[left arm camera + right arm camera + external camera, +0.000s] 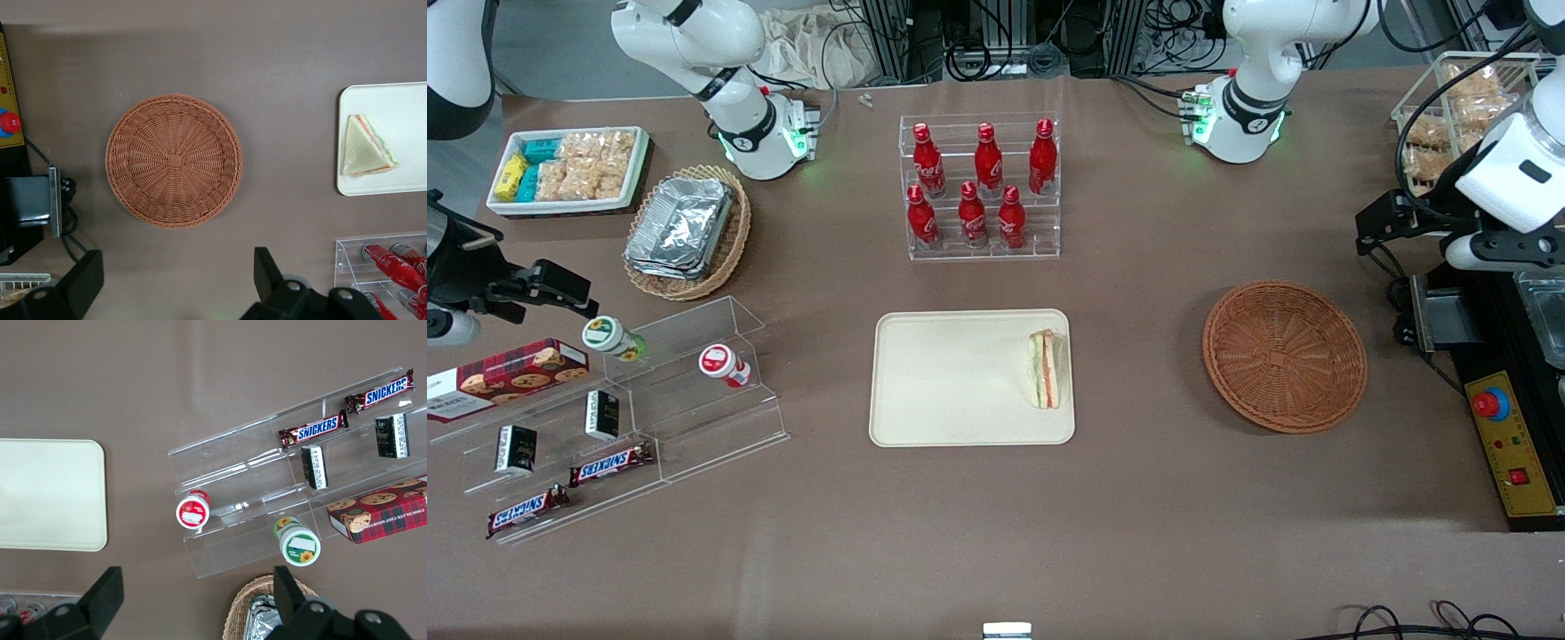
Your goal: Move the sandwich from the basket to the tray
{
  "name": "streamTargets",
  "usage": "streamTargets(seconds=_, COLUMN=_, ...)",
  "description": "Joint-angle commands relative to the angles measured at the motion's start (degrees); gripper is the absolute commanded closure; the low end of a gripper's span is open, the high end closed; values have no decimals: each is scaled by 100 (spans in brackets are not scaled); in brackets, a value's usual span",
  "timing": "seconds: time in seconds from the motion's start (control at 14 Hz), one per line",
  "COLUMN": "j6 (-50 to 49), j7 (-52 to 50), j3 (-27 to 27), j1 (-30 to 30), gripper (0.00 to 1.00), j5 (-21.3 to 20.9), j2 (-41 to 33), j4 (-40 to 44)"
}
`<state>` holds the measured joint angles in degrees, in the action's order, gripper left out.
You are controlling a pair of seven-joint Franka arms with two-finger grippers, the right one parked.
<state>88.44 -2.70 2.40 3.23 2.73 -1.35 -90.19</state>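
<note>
One sandwich (1045,369) is sitting on your tray (951,391), while your gripper (175,280), fingers spread apart, is hovering above the basket (173,160).

The left arm is raised at the right edge of the front frame, its pincer (175,283) pointing downward, fingers (83,280) spread wide apart, holding nothing.

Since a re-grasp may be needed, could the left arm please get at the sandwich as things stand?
Probably yes: the sandwich lies uncovered on the tray, nothing over it, and the open, empty pincer hangs above the table near the wicker basket.
</note>
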Motion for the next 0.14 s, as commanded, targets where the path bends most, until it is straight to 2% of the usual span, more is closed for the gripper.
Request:
streamTargets(seconds=0.0, j6=-2, j7=-2, j3=-29, j1=116, gripper=0, j5=-36, j2=12, j4=1)
streamTargets(seconds=0.07, j6=-11, j7=-2, j3=-38, j1=116, gripper=0, j5=-36, j2=12, j4=2)
